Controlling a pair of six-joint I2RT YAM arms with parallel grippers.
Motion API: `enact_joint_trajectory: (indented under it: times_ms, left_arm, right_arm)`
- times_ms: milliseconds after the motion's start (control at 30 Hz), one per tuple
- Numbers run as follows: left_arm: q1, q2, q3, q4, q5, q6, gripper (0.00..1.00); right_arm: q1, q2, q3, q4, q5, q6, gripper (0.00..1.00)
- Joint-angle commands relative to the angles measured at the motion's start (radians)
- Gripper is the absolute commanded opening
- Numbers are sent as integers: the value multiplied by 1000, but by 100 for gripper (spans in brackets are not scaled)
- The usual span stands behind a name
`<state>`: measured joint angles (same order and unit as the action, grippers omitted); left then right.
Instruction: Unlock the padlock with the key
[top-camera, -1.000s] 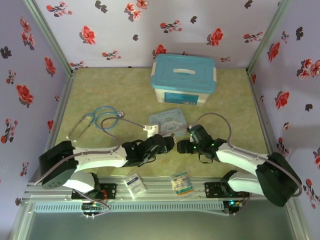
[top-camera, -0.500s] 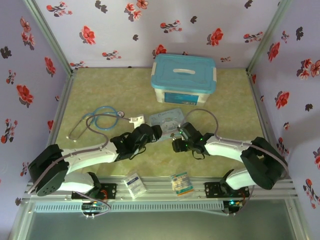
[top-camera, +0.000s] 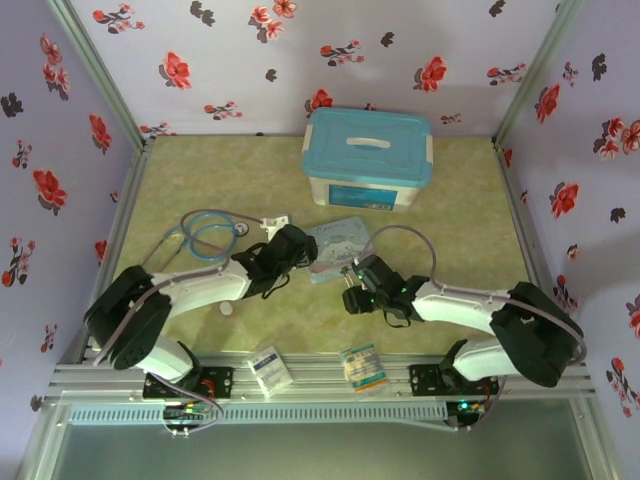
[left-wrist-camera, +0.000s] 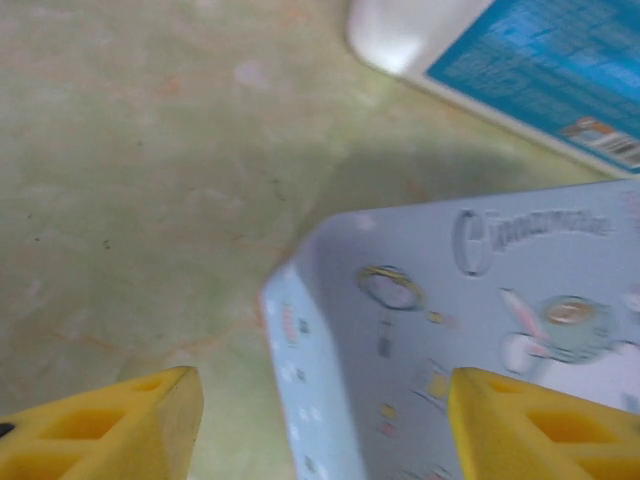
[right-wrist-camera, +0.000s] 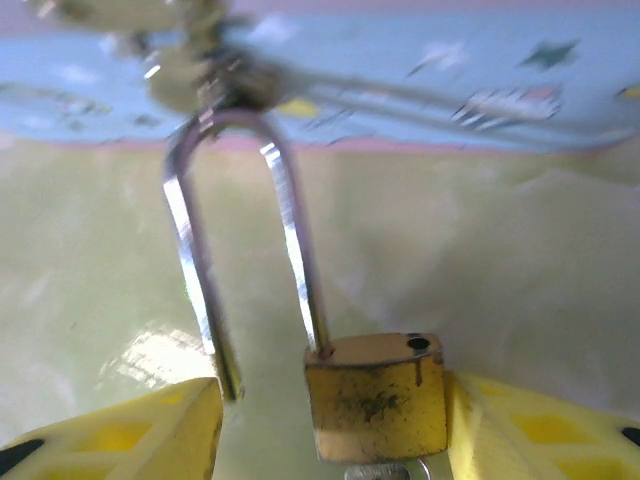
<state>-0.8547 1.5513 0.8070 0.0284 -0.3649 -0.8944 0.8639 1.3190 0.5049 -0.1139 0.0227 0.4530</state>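
The right pincer (right-wrist-camera: 330, 402) sits half-open around the padlock (right-wrist-camera: 375, 395) (grip uncertain); the left pincer (left-wrist-camera: 320, 395), open and empty, frames the tin (left-wrist-camera: 480, 300) corner.

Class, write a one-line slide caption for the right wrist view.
Brass padlock between yellow fingers, silver shackle sprung open, pale-blue tin behind.

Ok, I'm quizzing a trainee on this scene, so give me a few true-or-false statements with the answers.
1. One leg of the padlock shackle is out of the brass body. True.
2. The storage box has its lid off. False: the blue lid is on.
3. The left gripper is shut tight. False: its fingers stand apart over the corner of the tin.
4. A stethoscope lies left of the tin. True.
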Motion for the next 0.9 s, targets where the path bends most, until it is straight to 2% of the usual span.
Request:
enact_joint_trajectory:
  times_ms: [0, 100, 167, 433, 600, 733, 867]
  left_arm:
    - [17, 66, 67, -13, 20, 63, 64]
    - [34, 108, 90, -1, 27, 84, 55]
    - [47, 122, 102, -3, 31, 93, 53]
    - [54, 122, 105, -2, 32, 97, 52]
    - [54, 115, 92, 10, 38, 97, 52]
    - [54, 118, 86, 12, 41, 95, 52]
    - [53, 118, 77, 22, 49, 84, 52]
  right_arm:
    - [11, -44, -17, -34, -1, 25, 59]
    - [9, -29, -8, -64, 94, 19, 54]
    - [10, -3, 6, -71, 128, 26, 49]
    - [10, 13, -28, 47, 118, 23, 49]
    - [18, 35, -35, 110, 123, -32, 50]
    - [17, 92, 4, 91, 125, -63, 46]
    - [19, 71, -43, 113, 110, -11, 42]
